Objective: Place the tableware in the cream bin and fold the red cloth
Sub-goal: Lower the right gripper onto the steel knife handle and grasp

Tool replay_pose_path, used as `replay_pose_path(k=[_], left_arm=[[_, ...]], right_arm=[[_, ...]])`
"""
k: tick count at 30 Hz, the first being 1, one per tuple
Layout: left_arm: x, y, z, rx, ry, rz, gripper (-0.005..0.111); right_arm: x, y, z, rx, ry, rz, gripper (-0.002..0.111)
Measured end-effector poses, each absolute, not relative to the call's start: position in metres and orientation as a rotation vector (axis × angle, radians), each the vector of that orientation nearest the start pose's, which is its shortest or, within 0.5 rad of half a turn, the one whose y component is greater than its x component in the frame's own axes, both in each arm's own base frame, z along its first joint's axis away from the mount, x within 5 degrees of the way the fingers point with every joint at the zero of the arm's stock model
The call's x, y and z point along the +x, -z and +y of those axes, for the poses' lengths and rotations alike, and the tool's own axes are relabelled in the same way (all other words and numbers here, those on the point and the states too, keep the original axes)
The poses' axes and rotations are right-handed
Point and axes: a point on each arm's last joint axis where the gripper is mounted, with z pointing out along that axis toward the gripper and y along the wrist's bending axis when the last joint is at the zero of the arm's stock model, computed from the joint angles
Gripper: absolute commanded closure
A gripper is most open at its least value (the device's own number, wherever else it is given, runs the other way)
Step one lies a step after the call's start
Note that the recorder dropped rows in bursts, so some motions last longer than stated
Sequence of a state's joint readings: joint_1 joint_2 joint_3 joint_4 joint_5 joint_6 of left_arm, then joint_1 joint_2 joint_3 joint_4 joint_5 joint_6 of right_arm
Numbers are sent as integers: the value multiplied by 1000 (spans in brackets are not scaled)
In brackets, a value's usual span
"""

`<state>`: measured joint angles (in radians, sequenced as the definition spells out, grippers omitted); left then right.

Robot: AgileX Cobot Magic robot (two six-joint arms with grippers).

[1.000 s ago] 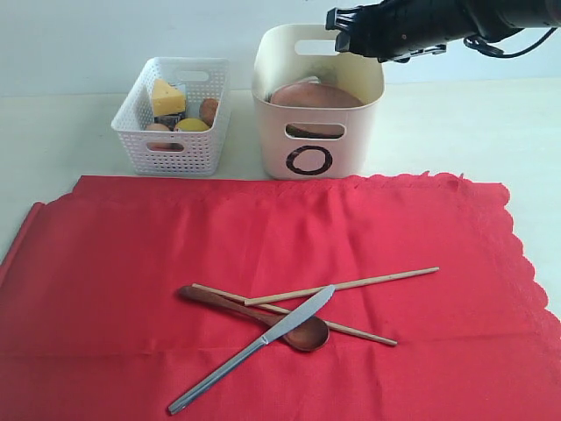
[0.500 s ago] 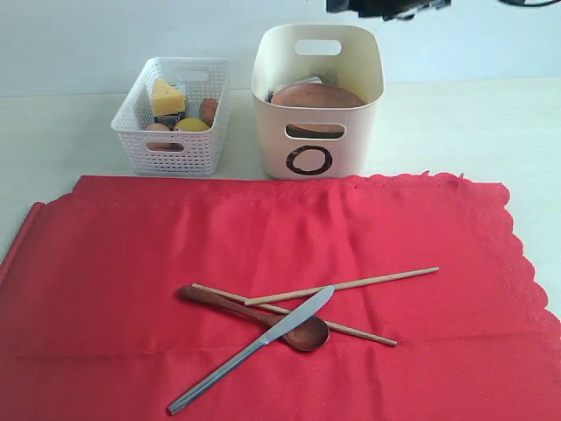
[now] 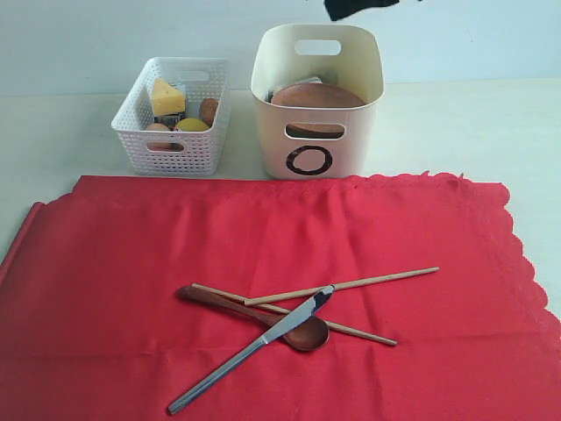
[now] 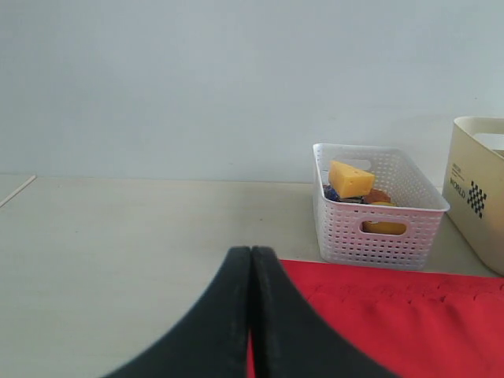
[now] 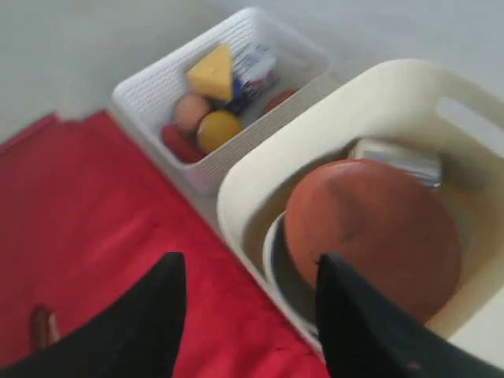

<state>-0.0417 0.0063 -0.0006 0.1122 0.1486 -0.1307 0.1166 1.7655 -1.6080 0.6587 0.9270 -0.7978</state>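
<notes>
The red cloth lies flat across the table front. On it lie two crossed chopsticks, a wooden spoon and a metal knife. The cream bin behind the cloth holds the brown plate, which lies over a pale bowl and a steel cup. My right gripper hovers high above the bin's near rim, open and empty; only its tip shows at the exterior view's top edge. My left gripper is shut, empty, over the cloth's left edge.
A white lattice basket with a cheese wedge, an egg, a lemon and other food stands left of the bin. Bare pale table runs right of the bin and behind the cloth.
My right arm has risen from the bin's top and almost left the exterior view. The cutlery, the cloth and the bin's contents have not moved.
</notes>
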Motion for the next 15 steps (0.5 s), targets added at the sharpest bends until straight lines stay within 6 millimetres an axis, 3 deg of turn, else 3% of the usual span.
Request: replay_pose_path(k=[8, 12, 15], left_arm=[[57, -200, -1, 5, 34, 1637, 105], [57, -200, -1, 5, 34, 1637, 105], [57, -200, -1, 5, 34, 1637, 105]], right_arm=[[349, -323, 157, -1309, -612, 2143, 60], [321, -306, 199, -1651, -509, 2043, 60], [306, -295, 215, -1773, -478, 2025, 60]])
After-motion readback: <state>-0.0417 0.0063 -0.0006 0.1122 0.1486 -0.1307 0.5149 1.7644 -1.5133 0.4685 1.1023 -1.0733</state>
